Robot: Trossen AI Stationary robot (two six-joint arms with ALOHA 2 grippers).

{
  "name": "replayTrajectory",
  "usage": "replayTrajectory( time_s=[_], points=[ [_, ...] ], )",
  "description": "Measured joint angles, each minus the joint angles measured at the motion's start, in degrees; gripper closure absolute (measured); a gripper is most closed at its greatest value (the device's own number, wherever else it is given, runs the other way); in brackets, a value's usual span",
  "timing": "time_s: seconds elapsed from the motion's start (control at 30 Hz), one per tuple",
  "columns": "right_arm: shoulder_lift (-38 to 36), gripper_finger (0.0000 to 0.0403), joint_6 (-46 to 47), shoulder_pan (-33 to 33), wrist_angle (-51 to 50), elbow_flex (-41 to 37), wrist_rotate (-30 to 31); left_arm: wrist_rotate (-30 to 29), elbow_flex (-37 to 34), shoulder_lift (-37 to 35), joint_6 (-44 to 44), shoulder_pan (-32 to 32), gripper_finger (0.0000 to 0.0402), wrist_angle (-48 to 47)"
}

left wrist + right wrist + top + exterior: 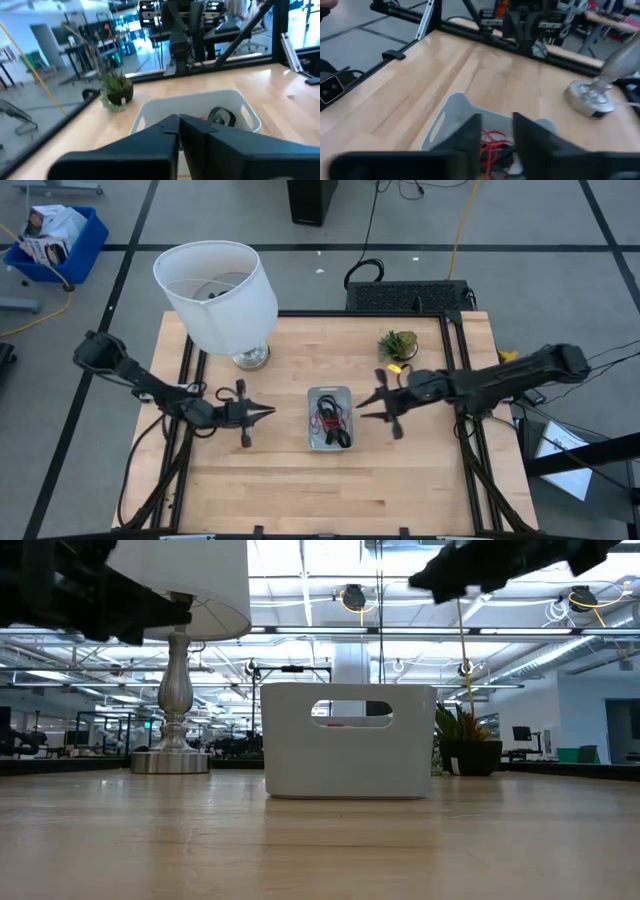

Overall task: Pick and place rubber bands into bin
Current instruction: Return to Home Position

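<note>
The silvery-grey bin point(329, 393) stands at the middle of the wooden table, resting on its flat bottom. Red-orange and black rubber bands point(331, 424) lie tangled inside it; the right wrist view shows the rubber bands point(493, 139) between my fingers' outlines. My right gripper point(361, 406) hovers open above the bin's right rim, clear of it, and points toward the table's left edge. My left gripper point(268, 412) is shut with nothing in it, level, a short way left of the bin and pointing at it. The low view shows the bin point(348, 740) as a pale box with a handle slot.
A large white lamp point(216, 295) on a silver foot point(250, 358) stands at the far left of the table. A small potted plant point(398, 344) stands far right of the bin. A blue crate point(58, 238) sits on the floor.
</note>
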Motion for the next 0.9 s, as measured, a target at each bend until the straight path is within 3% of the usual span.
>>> replayTrajectory(
  time_s=[0.1, 0.2, 0.3, 0.4, 0.57, 0.77, 0.9],
  points=[
    [-5.5, 0.0389, -2.4, -1.3, -4.1, -0.2, -0.1, -2.6, 0.0, -1.8, 2.9, -1.9, 0.0395, -0.1],
    [-11.0, 0.0393, -2.6, -3.7, -4.4, -2.0, -0.1, -8.0, 0.0, -3.9, 7.1, -5.1, 0.0397, -0.2],
    [-17.5, 0.0401, -1.9, -5.3, -4.0, -4.8, -0.1, -18.1, 0.0, -6.8, 11.2, -10.2, 0.0397, -0.1],
    [-22.9, 0.0402, 0.8, -6.2, -2.9, -8.2, -1.6, -21.4, 0.0, -9.3, 14.6, -14.3, 0.0399, -0.2],
    [-23.0, 0.0402, 1.3, -9.6, -2.8, -12.3, -4.2, -20.3, 0.0, -9.8, 16.4, -11.0, 0.0399, -1.3],
    [-22.9, 0.0402, 5.7, -18.8, 13.1, -18.7, -20.4, -2.3, 0.0, -9.8, 15.3, -1.1, 0.04, -4.4],
    [-22.8, 0.0403, 10.2, -25.8, 13.8, -20.2, -26.0, -0.9, -0.3, -10.8, 13.8, 3.9, 0.04, -8.0]
  ],
)
